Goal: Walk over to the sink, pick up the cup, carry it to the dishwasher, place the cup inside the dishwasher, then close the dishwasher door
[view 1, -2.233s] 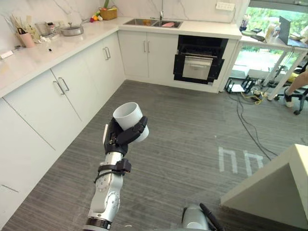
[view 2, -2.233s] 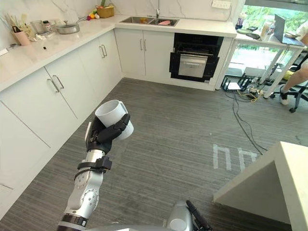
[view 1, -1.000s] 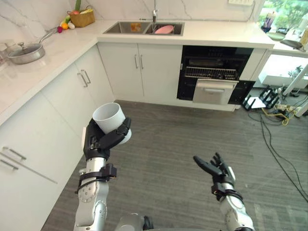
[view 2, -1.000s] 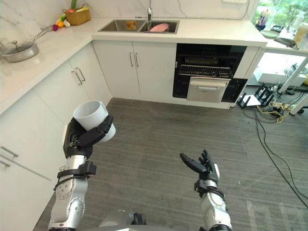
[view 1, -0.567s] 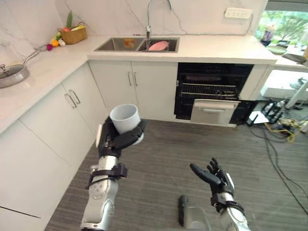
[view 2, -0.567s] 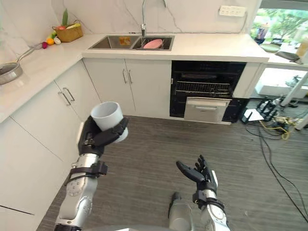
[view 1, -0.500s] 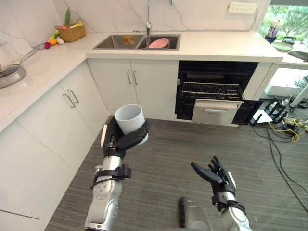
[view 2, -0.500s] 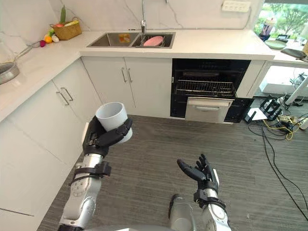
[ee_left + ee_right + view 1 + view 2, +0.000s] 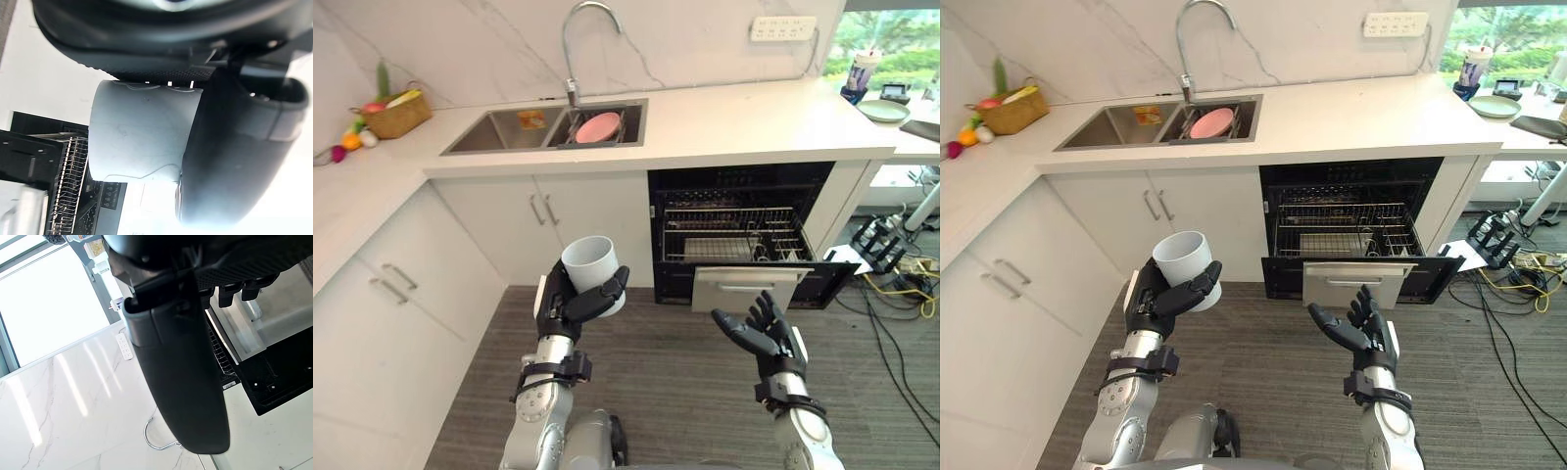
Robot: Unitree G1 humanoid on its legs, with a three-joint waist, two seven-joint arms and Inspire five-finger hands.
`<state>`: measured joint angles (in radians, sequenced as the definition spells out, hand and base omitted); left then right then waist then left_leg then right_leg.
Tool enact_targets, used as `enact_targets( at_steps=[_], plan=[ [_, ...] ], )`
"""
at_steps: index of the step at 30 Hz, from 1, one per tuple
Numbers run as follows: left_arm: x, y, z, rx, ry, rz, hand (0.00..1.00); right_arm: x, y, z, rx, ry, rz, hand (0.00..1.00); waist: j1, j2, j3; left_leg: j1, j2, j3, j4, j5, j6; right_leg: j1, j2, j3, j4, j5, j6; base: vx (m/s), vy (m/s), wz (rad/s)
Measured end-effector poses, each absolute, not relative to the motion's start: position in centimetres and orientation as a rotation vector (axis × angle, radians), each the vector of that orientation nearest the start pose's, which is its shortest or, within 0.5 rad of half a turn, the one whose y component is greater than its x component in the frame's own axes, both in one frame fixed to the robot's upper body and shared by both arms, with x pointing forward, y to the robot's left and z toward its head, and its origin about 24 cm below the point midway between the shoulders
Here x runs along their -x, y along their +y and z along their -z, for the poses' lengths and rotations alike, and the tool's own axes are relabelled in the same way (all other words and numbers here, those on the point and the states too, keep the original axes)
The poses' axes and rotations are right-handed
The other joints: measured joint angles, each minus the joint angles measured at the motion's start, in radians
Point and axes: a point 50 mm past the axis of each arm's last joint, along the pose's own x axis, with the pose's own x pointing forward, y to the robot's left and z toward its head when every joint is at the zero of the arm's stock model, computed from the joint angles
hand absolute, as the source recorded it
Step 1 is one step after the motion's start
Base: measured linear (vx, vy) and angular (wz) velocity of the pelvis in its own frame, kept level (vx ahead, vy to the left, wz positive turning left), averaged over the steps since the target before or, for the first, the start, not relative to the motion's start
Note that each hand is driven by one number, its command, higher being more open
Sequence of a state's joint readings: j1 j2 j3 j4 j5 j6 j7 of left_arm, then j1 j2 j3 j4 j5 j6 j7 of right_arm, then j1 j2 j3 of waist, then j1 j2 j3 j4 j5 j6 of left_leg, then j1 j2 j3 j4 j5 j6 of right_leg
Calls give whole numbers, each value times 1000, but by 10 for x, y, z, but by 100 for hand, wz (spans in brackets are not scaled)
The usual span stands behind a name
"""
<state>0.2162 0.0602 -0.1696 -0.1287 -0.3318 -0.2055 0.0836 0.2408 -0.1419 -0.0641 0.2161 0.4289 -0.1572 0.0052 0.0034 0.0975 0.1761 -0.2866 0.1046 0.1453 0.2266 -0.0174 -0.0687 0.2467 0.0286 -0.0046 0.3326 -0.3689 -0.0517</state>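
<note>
Left hand (image 9: 560, 305) grips the white cup (image 9: 590, 266); right hand (image 9: 766, 335) open, empty. Carry step; next, lower the cup into the open dishwasher (image 9: 734, 188).

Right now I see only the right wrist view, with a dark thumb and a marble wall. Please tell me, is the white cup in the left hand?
Observer: Yes. The left hand has its fingers curled round the white cylindrical cup, which is upright, mouth up.
Operator: Where is the dishwasher from the cup?
Observer: The black built-in dishwasher stands open ahead, to the right of the cup, under the white counter and right of the steel sink.
Operator: And my right hand?
Observer: The right hand is open and holds nothing, raised before the dishwasher's silver front panel.
</note>
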Motion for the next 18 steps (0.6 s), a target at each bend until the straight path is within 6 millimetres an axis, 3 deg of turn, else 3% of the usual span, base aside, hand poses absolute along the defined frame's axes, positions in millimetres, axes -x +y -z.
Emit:
enact_targets(
  at_steps=[1, 2, 3, 4, 5, 7, 8, 9, 10, 12, 15, 16, 17, 18],
  plan=[
    [-209, 141, -43, 309, -99, -15, 0, -181, -216, 37, -264, 252, 234, 100, 6, 2, -2, 4, 0, 0, -8, 39, 5, 17, -3, 16, 3, -35, 10, 539, 158, -69],
    [-209, 144, -45, 306, -109, -26, 0, -182, -214, 39, -269, 257, 230, 100, 8, -17, -4, 5, -20, 6, 40, 99, 17, 42, -26, 29, 15, -79, 24, 445, 155, -37],
    [-209, 146, -45, 304, -110, -37, 0, -181, -214, 38, -264, 249, 228, 100, 1, -45, -17, -22, -50, 12, 126, 97, 26, 58, -69, 28, 29, -110, 29, 679, 222, -19],
    [-210, 146, -45, 313, -112, -53, 0, -183, -215, 35, -257, 220, 230, 100, 1, -57, -20, -43, -75, 17, 206, 54, 87, 50, -100, 24, 94, -126, 30, 679, 188, 1],
    [-210, 146, -45, 314, -109, -61, 0, -184, -216, 34, -253, 208, 235, 100, 1, -65, -22, -45, -88, 22, 236, 23, 101, 28, -119, 17, 163, -127, 32, 562, 127, 7],
    [-210, 150, -45, 302, -108, -80, 0, -187, -212, 32, -243, 196, 231, 100, 11, -111, -39, -40, -133, 50, 303, -63, 124, -67, -197, -6, 420, -92, 101, 433, 73, 2],
    [-209, 156, -44, 289, -108, -113, 0, -192, -204, 33, -252, 193, 211, 100, 19, -136, -48, -19, -154, 70, 345, -116, 140, -119, -254, -26, 572, -19, 216, 653, 111, -26],
    [-209, 163, -44, 267, -106, -152, 0, -196, -194, 37, -265, 204, 188, 100, 34, -154, -57, 21, -162, 89, 355, -160, 153, -154, -309, -65, 674, 93, 194, 642, 101, -35],
    [-208, 164, -44, 267, -105, -170, 0, -198, -189, 39, -264, 214, 174, 100, 36, -154, -58, 47, -160, 93, 351, -173, 153, -161, -330, -90, 705, 126, 159, 588, 60, -33],
    [-208, 174, -48, 263, -122, -247, 0, -199, -161, 42, -253, 240, 76, 100, 40, -147, -60, 131, -119, 88, 316, -188, 158, -201, -340, -206, 705, 49, 136, 405, -23, -23],
    [-205, 187, -48, 234, -127, -342, 0, -196, -137, 45, -267, 256, 3, 100, 55, -131, -51, 267, -33, 118, 239, -187, 153, -266, -351, -374, 624, 33, 136, 300, -69, -57],
    [-204, 189, -48, 229, -131, -363, 0, -196, -136, 44, -257, 249, -3, 100, 55, -132, -53, 283, -22, 127, 237, -188, 147, -279, -358, -409, 569, 39, 134, 217, -83, -77],
    [-201, 197, -49, 209, -145, -405, 0, -198, -135, 39, -242, 220, -15, 100, 61, -150, -63, 295, -22, 160, 242, -195, 132, -313, -372, -476, 370, 141, 87, 207, -127, -93],
    [-198, 201, -46, 219, -137, -459, 0, -201, -139, 34, -213, 180, -20, 100, 63, -138, -72, 299, -10, 167, 245, -213, 102, -319, -356, -493, 322, 131, 84, 234, -180, -189]
  ],
)
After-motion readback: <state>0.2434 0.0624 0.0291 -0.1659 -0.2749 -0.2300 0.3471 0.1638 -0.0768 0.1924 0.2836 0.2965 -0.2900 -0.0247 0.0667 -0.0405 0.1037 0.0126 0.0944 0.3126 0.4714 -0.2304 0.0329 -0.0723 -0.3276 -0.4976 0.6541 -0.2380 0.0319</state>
